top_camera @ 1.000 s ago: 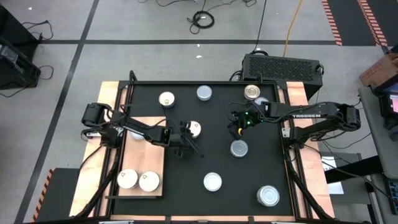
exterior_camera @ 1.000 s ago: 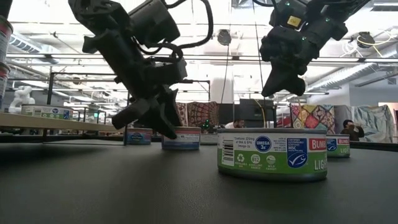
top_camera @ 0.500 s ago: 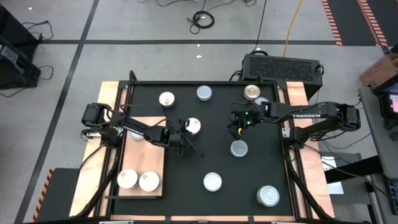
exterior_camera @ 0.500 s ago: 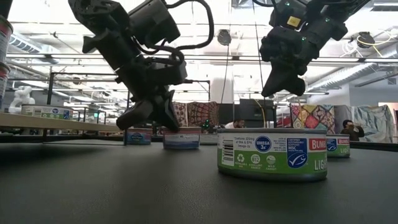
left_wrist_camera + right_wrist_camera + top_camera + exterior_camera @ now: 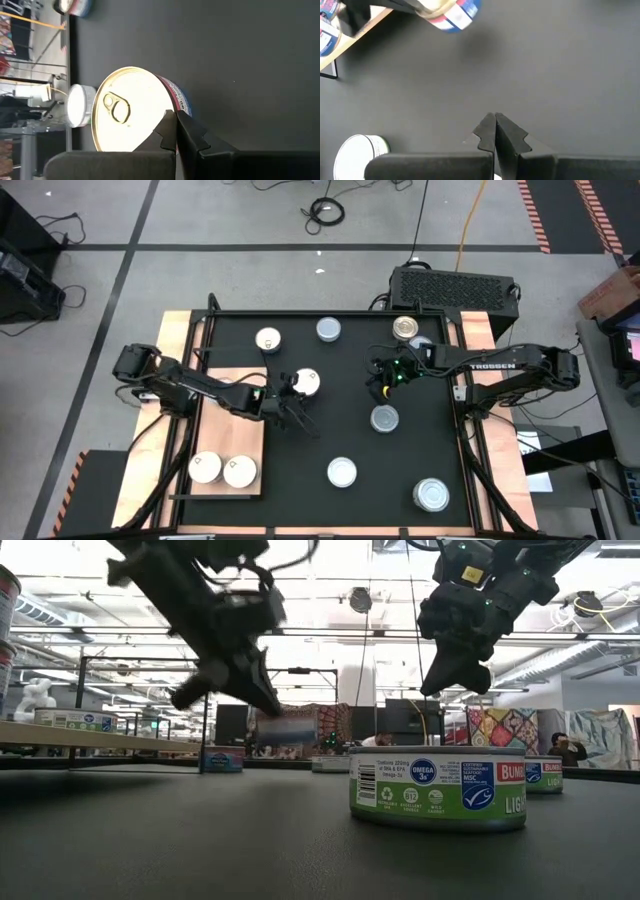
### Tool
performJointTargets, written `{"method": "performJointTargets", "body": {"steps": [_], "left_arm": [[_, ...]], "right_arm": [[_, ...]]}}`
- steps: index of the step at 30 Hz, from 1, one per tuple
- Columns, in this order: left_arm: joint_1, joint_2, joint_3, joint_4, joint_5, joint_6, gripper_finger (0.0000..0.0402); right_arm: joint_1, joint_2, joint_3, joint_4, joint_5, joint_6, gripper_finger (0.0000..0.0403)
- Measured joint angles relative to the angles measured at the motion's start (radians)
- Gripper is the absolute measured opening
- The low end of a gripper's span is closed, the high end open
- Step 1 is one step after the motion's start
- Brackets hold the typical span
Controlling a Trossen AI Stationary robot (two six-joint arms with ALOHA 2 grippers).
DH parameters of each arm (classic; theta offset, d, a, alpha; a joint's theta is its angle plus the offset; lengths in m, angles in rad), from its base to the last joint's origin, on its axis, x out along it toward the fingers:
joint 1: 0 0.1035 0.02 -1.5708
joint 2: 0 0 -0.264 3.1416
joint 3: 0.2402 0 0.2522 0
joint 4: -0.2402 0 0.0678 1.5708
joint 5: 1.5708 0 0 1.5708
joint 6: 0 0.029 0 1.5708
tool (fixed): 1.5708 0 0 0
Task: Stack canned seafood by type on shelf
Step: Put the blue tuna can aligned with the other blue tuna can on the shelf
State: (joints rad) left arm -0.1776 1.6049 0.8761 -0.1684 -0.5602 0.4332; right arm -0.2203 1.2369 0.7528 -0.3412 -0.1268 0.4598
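Black matting (image 5: 340, 430) covered the table, with a light-brown wooden shelf board (image 5: 232, 425) at its left edge in the high view. Two cream-topped round tins (image 5: 222, 470) were set on the board's lower end. The left gripper (image 5: 288, 412) was seen at frame centre, its jaws pressed together on the edge of a cream-topped tin with a red-and-blue label (image 5: 305, 382), held up off the mat. The right gripper (image 5: 380, 385) was held right of centre, jaws together, above the mat, near a silver-topped tin (image 5: 385, 418).
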Motion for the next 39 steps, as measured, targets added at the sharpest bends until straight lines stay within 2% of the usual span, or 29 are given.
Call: {"method": "performJointTargets", "body": {"steps": [8, 15, 22, 27, 33, 39], "left_arm": [[-0.066, -0.174, 0.001, -0.188, 0.000, -0.042, 0.0000], [-0.151, -0.346, 0.001, -0.414, 0.016, -0.159, 0.0000], [-0.240, -0.488, 0.001, -0.610, 0.083, -0.216, 0.0000], [-0.303, -0.544, -0.008, -0.711, 0.084, -0.291, 0.0000], [-0.366, -0.567, -0.060, -0.741, 0.095, -0.290, 0.0000], [-0.419, -0.566, -0.132, -0.736, 0.152, -0.297, 0.0000]], "right_arm": [[0.000, 0.000, 0.000, 0.000, 0.000, 0.000, 0.0000], [0.000, 0.000, 0.000, 0.002, 0.000, 0.008, 0.0000], [0.000, 0.000, 0.000, 0.012, 0.000, 0.034, 0.0000], [0.000, 0.000, 0.001, 0.023, 0.000, 0.073, 0.0000], [0.000, 0.000, 0.001, 0.030, 0.007, 0.166, 0.0000], [0.019, 0.000, 0.000, 0.032, 0.101, 0.234, 0.0000]]}}
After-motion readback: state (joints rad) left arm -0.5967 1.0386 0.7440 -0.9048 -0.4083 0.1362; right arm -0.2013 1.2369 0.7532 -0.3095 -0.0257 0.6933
